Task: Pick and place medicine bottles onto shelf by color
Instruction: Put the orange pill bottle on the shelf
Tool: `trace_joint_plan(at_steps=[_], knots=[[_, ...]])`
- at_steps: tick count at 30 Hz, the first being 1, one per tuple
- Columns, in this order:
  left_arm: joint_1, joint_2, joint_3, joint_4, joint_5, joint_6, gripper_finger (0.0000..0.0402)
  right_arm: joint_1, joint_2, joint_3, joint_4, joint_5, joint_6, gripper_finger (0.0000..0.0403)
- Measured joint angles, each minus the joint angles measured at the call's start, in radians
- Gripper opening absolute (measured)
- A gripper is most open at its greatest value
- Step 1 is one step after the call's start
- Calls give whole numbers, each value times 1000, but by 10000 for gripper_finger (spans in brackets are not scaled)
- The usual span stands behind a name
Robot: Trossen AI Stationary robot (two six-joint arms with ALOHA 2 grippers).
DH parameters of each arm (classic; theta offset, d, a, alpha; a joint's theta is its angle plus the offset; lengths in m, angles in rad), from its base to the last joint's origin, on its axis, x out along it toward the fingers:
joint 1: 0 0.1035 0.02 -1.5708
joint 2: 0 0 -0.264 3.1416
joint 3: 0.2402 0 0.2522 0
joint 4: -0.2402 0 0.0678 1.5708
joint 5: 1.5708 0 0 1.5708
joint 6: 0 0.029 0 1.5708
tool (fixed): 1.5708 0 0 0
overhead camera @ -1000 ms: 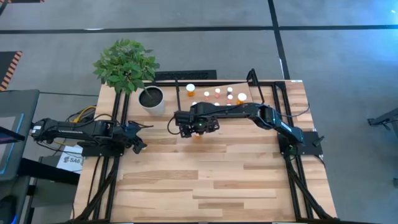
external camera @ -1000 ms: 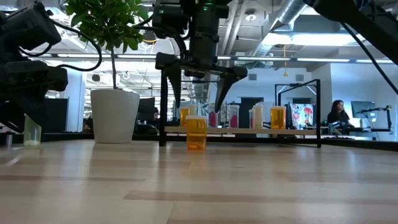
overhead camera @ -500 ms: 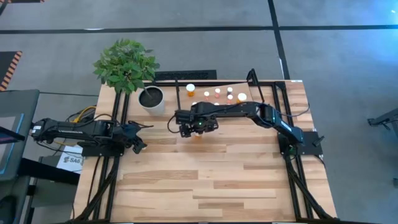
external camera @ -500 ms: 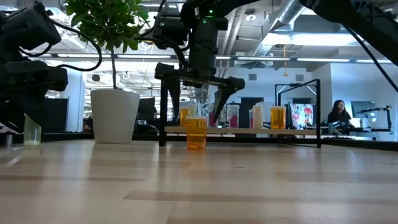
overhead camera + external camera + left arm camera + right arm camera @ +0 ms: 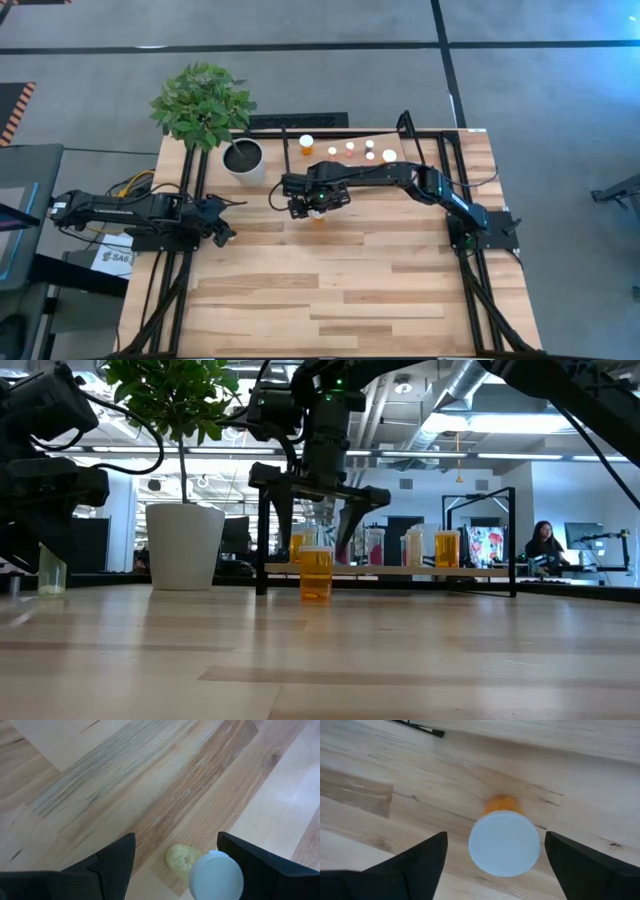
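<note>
So counting it up: one orange bottle (image 5: 316, 574) is standing upright on the tabletop (image 5: 340, 290) just in front of the shelf (image 5: 385, 139), closer to the far edge than the near one, and one pale bottle (image 5: 216, 874) is sitting near the left edge. On the shelf itself, looking down from above, I'm making out six white caps; the level view is showing orange and pinkish-red bodies lined up there, but they overlap, so I'm not trusting a per-colour count. There's also one white plant pot (image 5: 243, 158) near the far left corner. The right claw (image 5: 316, 532) is hanging directly over the orange bottle with its fingers (image 5: 420, 865) spread wide on both sides of the white cap, not touching it. The left claw (image 5: 175, 860) is parked by the left edge, fingers wide too, with the pale bottle's cap sitting between them, closer to one finger. Versus a second ago: the right claw is sitting lower now, fingertips dropping towards the cap, and looking slightly less spread. The left arm and the bottles aren't budging at all.
</note>
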Motion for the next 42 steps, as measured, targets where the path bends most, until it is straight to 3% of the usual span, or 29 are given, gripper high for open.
trace_joint_plan(at_steps=[6,9,12,33,42], knots=[[0,0,0,0,0,0,267,4,27,3,20,-2,0,300],[0,0,0,0,0,0,267,3,53,0,22,-52,0,285],[0,0,0,0,0,0,267,-1,56,0,32,-88,0,279],[0,0,0,0,0,0,267,-2,56,1,55,-79,19,275],[0,0,0,0,0,0,267,-2,56,1,72,-80,19,214]])
